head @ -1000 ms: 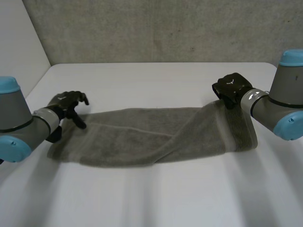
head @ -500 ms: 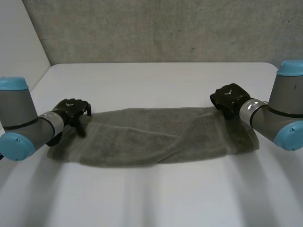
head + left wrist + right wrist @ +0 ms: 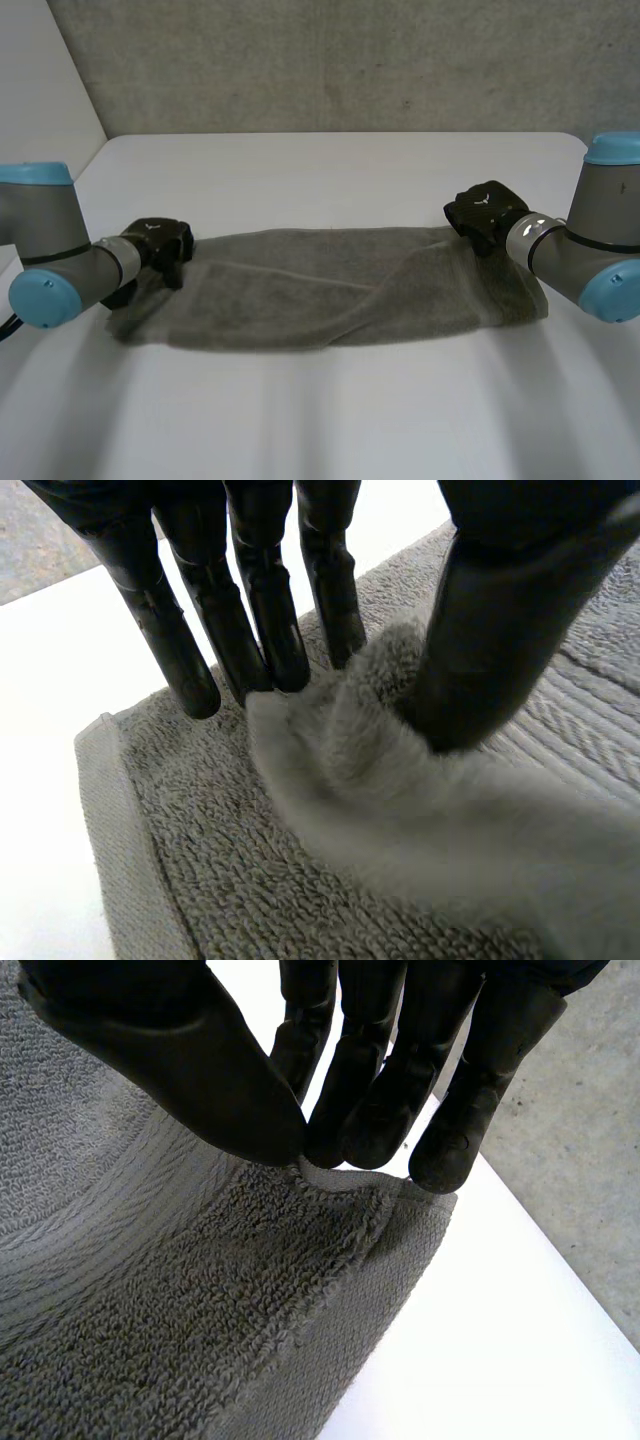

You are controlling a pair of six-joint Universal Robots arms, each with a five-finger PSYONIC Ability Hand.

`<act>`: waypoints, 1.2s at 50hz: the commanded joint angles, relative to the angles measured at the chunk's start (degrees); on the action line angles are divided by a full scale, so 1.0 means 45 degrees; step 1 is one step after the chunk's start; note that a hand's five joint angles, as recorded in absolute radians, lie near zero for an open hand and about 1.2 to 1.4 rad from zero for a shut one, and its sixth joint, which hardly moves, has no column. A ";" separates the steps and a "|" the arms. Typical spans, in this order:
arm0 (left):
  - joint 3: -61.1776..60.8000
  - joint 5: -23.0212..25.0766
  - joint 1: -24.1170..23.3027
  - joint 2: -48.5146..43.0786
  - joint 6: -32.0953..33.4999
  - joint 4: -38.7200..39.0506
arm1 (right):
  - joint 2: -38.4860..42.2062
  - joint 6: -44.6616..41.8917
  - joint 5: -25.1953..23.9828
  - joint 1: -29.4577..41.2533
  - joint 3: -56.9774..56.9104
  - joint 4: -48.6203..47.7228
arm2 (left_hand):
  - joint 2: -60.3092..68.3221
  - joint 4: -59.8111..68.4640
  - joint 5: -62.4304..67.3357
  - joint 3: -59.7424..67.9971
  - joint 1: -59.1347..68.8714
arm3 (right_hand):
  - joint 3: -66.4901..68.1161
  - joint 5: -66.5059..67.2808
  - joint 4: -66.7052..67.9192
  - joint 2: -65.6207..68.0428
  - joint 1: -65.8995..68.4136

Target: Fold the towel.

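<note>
Grey terry towel lay stretched, rumpled, across white worktop. My left hand pinched bunched fold near one end; my right hand pinched opposite corner's hem.

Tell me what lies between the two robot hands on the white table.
Only the grey terry-cloth towel, lying from the left robot hand to the right robot hand; the head view shows nothing else there.
</note>
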 commanded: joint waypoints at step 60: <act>0.0991 -0.1735 0.0059 -0.0204 -0.0029 0.1113 | 0.3750 0.0973 0.0987 0.0313 -0.5108 -0.1092 | -0.5033 -0.5014 -0.4397 -0.4593 -0.4754 | -0.7377 -0.7559 -0.7420 -0.7087 -0.7354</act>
